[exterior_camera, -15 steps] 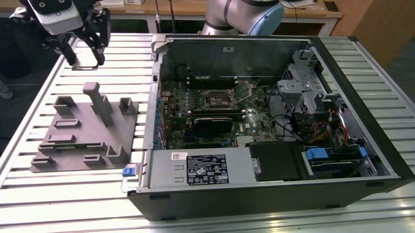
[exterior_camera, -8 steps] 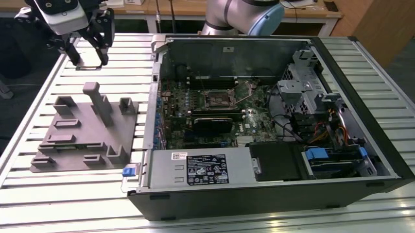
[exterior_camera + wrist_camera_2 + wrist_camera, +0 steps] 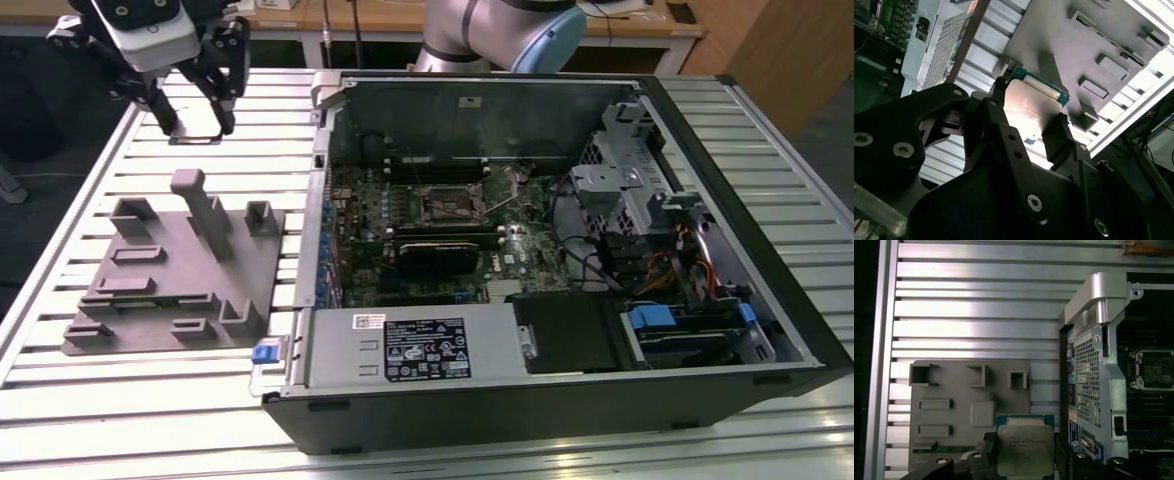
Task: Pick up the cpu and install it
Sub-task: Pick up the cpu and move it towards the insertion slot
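One cpu (image 3: 1025,450) is clamped by two opposite edges in the claw (image 3: 196,130), held in the air above the slatted worktop (image 3: 747,110) near the grey tray (image 3: 147,310), outside the open computer case (image 3: 534,400). Grip is on thin edges only, so a jolt could tilt or drop the chip. Its socket (image 3: 447,203) lies well apart inside the case; arriving skewed there could, I judge, damage contacts.

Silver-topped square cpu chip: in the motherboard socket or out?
Out. The thin silver-topped square cpu is clamped in the gripper, above the grey plastic tray and outside the black computer case.
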You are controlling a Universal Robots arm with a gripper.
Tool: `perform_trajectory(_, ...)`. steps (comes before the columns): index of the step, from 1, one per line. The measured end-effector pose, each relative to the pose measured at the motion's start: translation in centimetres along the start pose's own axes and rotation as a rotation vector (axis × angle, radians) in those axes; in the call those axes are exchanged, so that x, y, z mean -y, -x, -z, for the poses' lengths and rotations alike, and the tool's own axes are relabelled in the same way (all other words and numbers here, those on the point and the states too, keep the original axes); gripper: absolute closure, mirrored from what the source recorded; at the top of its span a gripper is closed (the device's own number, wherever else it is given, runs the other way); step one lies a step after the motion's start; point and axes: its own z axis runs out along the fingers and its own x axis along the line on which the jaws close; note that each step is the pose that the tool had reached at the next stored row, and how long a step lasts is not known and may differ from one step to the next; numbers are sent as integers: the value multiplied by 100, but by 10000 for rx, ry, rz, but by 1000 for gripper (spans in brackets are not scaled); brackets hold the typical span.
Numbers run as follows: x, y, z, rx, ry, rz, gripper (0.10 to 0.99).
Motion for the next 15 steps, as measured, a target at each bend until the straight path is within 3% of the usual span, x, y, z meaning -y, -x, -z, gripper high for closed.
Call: perform_trajectory(15,-2,261,-6,0,0,0,541)
